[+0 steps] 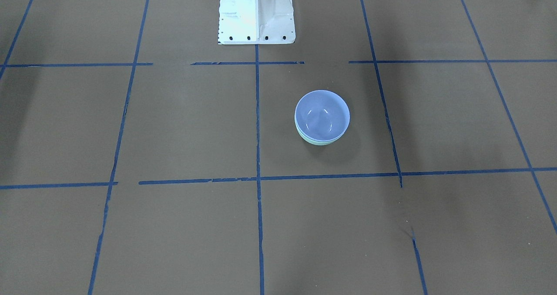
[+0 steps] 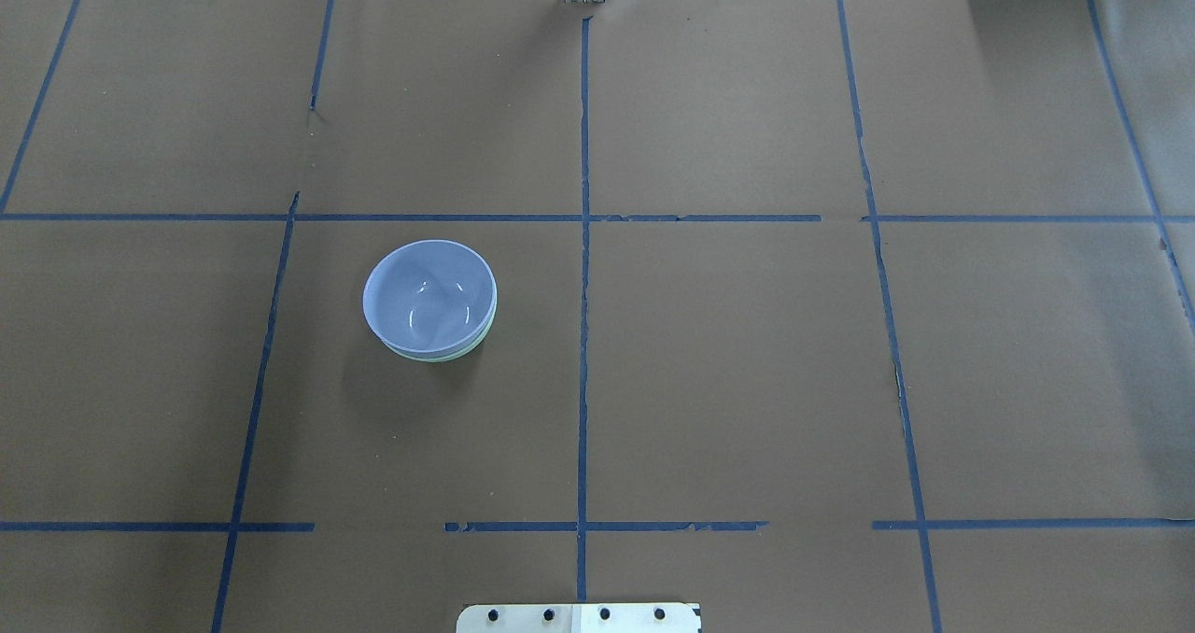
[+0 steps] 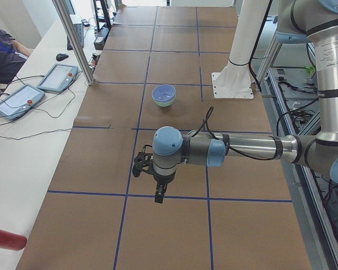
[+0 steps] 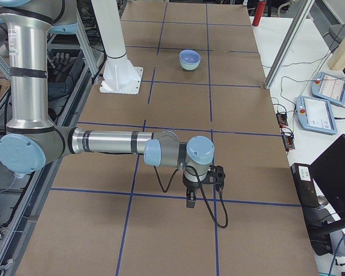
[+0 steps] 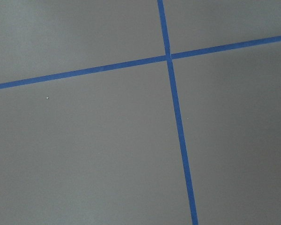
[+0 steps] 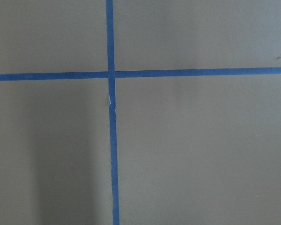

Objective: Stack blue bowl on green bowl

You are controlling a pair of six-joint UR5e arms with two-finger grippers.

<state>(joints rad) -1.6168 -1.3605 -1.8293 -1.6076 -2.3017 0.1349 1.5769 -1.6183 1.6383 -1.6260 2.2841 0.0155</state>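
The blue bowl [image 1: 322, 114] sits nested inside the green bowl [image 1: 320, 142], of which only a thin mint rim shows below it. The stack stands upright on the brown table, left of centre in the overhead view: blue bowl [image 2: 428, 292], green bowl [image 2: 450, 356]. My left gripper [image 3: 159, 191] shows only in the exterior left view, hanging above the table far from the bowls; I cannot tell whether it is open or shut. My right gripper [image 4: 190, 198] shows only in the exterior right view, also far from the bowls, and its state is unclear. Both wrist views show only taped table.
The white robot pedestal [image 1: 256, 12] stands at the table's robot side. Blue tape lines grid the brown surface. Two teach pendants [image 3: 36, 87], cables and a metal post [image 3: 73, 39] lie along the operators' side. A red cylinder [image 3: 5, 239] lies on the white bench.
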